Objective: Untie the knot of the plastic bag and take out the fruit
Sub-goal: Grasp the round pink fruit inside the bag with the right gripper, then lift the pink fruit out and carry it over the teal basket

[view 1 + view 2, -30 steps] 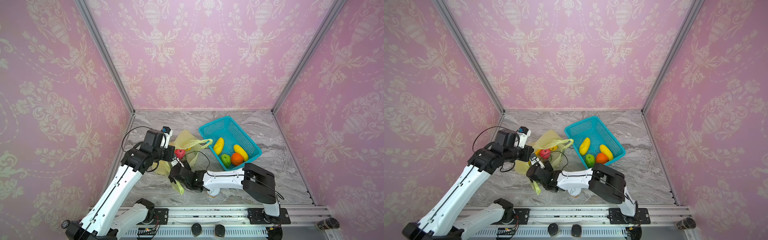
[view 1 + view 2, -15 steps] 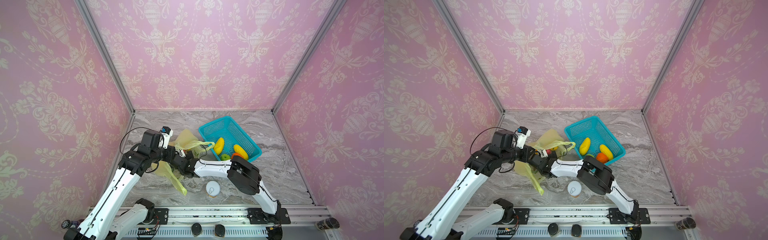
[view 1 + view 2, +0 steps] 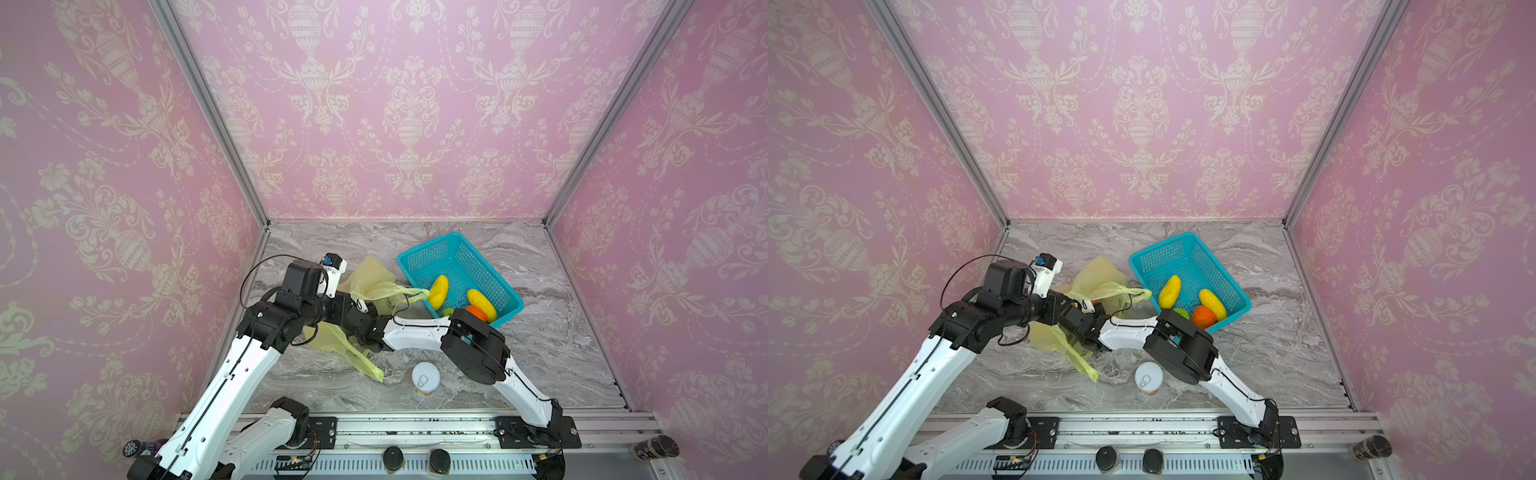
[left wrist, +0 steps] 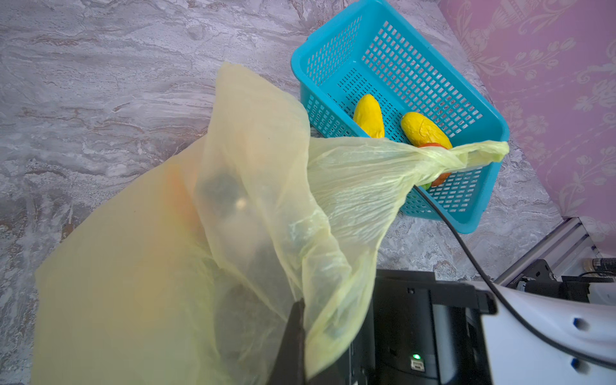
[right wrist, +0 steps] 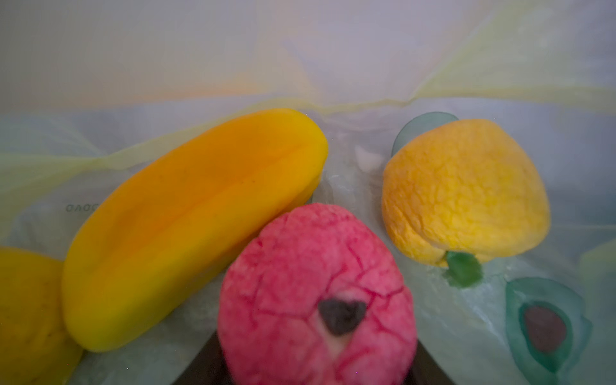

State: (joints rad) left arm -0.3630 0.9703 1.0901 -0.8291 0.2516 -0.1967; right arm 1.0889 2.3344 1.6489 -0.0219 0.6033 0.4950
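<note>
The yellow-green plastic bag (image 3: pixel 370 282) (image 3: pixel 1096 278) lies left of the basket with its mouth open. My left gripper (image 4: pixel 295 320) is shut on a fold of the bag's (image 4: pixel 253 133) film. No knot is in view; one twisted handle strip (image 4: pixel 430 155) stretches toward the basket. My right gripper (image 5: pixel 316 353) is inside the bag, its dark fingers against both sides of a pink-red fruit (image 5: pixel 316 293). Beside it lie an elongated yellow fruit (image 5: pixel 186 226) and a round yellow-orange one (image 5: pixel 463 193). In both top views the two wrists meet at the bag.
The teal mesh basket (image 3: pixel 428 243) (image 3: pixel 1158 245) stands right of the bag, holding two yellow fruits (image 3: pixel 438 291), an orange one (image 3: pixel 476 311) and a green one. A white-lidded can (image 3: pixel 424 376) stands near the front edge under my right arm (image 3: pixel 411 332).
My right gripper swung from in front of the bag into its mouth, uncovering the can, and closed round the pink-red fruit. The left gripper kept its hold on the bag.
</note>
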